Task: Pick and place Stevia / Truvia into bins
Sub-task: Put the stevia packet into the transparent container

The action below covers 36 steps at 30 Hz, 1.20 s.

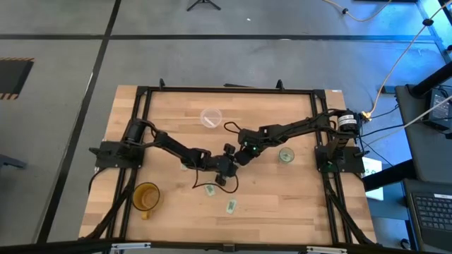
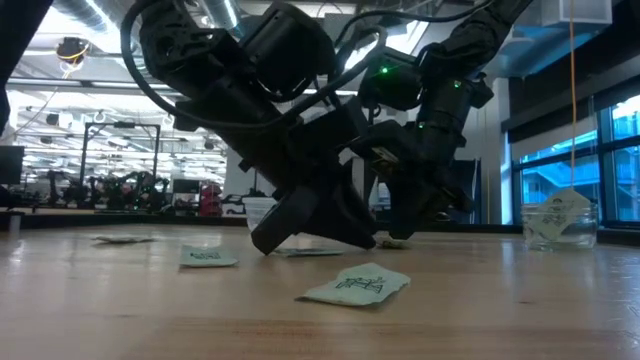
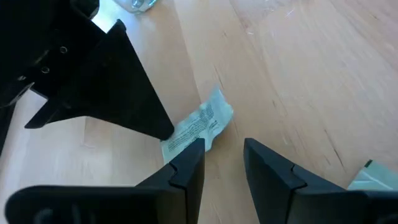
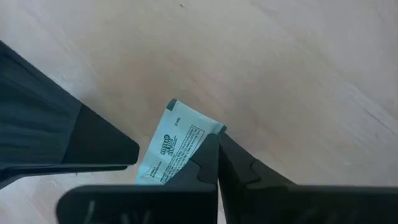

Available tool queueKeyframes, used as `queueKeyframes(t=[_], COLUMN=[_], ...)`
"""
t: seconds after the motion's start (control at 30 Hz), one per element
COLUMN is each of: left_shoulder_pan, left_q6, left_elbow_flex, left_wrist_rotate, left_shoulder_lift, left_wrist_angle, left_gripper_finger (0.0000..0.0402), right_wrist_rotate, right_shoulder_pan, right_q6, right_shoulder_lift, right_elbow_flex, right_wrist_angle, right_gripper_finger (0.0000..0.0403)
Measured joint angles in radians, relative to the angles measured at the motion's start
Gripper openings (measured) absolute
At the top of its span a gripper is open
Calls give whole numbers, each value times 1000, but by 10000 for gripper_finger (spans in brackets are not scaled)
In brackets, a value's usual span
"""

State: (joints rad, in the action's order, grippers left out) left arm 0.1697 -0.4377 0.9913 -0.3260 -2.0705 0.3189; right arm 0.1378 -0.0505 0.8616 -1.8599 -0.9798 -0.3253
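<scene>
Sachet (image 4: 173, 149) half hidden behind shut right pincer (image 4: 216, 163).

Three flat sachets (image 1: 231, 206) lie loose on the near counter; wide cup (image 1: 211, 117) far, small cup (image 1: 286, 156) right holding sachets.

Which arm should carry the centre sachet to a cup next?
Left. The right tool appears shut on the sachet, and is handing it over to the left. The left tool is open beside that sachet, gripping nothing.
</scene>
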Motion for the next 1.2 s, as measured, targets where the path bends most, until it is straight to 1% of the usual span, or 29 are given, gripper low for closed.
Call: queueKeyframes(t=[0.2, 0.47, 0.6, 0.77, 0.87, 0.93, 1.0, 1.2], left_shoulder_pan=[-16, -24, -29, -31, -25, -25, -29, -34], left_q6=[9, 10, 62, 86, 103, 97, 95, 91], left_elbow_flex=[-5, -8, -6, -4, -3, -3, -3, -2], left_wrist_rotate=[21, 24, 11, 23, 2, -2, 14, 23], left_shoulder_lift=[-2, -5, -13, -40, -42, -42, -43, -43], left_wrist_angle=[20, 55, 47, 91, 101, 101, 101, 101], left_gripper_finger=[106, 106, 106, 106, 104, 96, 83, 22], right_wrist_rotate=[11, 18, 26, 42, 43, 43, 43, 31], right_shoulder_pan=[0, 1, 1, 1, 1, 1, 1, 1], right_q6=[1, 6, 5, 6, 10, 10, 9, 0], right_shoulder_lift=[0, -1, -2, -3, -3, -3, -4, -4], right_elbow_flex=[0, 1, 1, 1, 1, 1, 0, 0], right_wrist_angle=[10, 36, 44, 67, 66, 66, 65, 64], right_gripper_finger=[1, 1, 1, 1, 1, 1, 1, 3])
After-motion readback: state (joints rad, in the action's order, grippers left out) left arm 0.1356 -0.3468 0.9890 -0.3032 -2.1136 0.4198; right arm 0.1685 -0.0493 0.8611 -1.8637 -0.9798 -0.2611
